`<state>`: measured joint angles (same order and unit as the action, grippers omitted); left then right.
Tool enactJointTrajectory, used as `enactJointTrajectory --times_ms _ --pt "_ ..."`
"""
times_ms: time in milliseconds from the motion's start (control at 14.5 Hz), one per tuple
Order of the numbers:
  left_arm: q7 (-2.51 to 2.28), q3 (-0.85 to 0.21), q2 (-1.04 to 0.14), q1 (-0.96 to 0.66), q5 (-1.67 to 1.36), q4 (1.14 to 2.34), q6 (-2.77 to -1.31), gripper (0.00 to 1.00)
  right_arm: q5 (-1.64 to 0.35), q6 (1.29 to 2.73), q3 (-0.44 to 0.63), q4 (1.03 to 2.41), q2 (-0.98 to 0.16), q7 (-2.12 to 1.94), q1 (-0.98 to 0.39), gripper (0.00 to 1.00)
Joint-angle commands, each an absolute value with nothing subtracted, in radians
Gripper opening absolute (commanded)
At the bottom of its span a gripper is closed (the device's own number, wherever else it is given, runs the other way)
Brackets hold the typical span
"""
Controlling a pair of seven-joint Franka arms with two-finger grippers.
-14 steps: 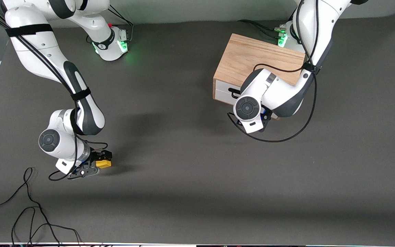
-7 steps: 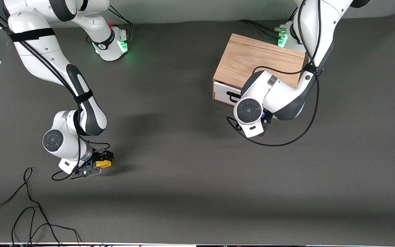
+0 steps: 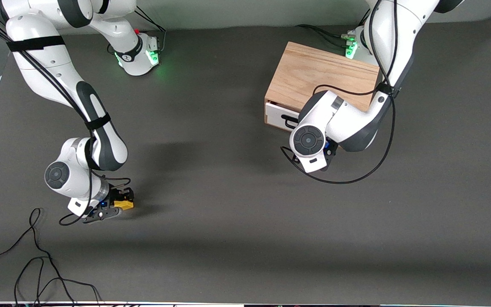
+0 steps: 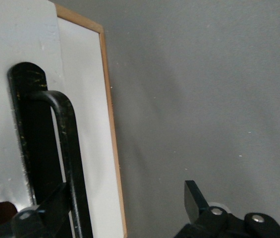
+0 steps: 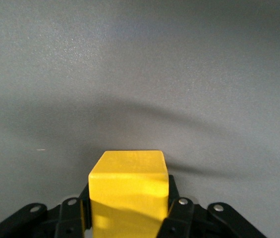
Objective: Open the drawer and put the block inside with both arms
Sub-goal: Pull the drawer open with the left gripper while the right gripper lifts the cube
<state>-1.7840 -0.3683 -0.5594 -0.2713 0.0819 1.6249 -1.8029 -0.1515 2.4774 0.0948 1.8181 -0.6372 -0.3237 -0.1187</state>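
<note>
The light oak box (image 3: pixel 320 76) stands toward the left arm's end of the table. Its drawer (image 3: pixel 276 116) with the white front is out by a small crack. The left gripper (image 3: pixel 319 150) is at the drawer front, mostly hidden under its wrist. In the left wrist view the gripper (image 4: pixel 126 192) is open, with the black bar handle (image 4: pixel 65 144) between its fingers and one finger (image 4: pixel 193 197) out over the table. The right gripper (image 3: pixel 119 201) is shut on the yellow block (image 3: pixel 124 204), low at the table toward the right arm's end. The block (image 5: pixel 128 173) sits between the fingers.
Loose black cables (image 3: pixel 36 260) lie on the table near the front camera at the right arm's end. A cable loop (image 3: pixel 339 179) hangs from the left arm in front of the drawer. The arm bases (image 3: pixel 139 53) stand at the table's back edge.
The drawer front has come a little way out of the box, with the left wrist moving a little with it. The right gripper has closed on the block.
</note>
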Motion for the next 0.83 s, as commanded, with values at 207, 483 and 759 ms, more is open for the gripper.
enactJointTrajectory --times_ms 207,483,759 --pt "-1.789 -0.362 -0.713 -0.284 0.155 1.431 -1.908 1.00 -0.195 2.484 0.095 1.812 -0.635 -0.361 -0.118 0.09" --pt "-1.786 -0.362 -0.718 -0.284 0.173 1.425 -2.054 1.00 -0.193 2.406 0.098 1.773 -0.615 -0.339 -0.127 0.03" --pt "-1.787 -0.360 -0.718 -0.284 0.190 1.425 -2.169 1.00 -0.183 2.202 0.098 1.682 -0.565 -0.269 -0.129 0.00"
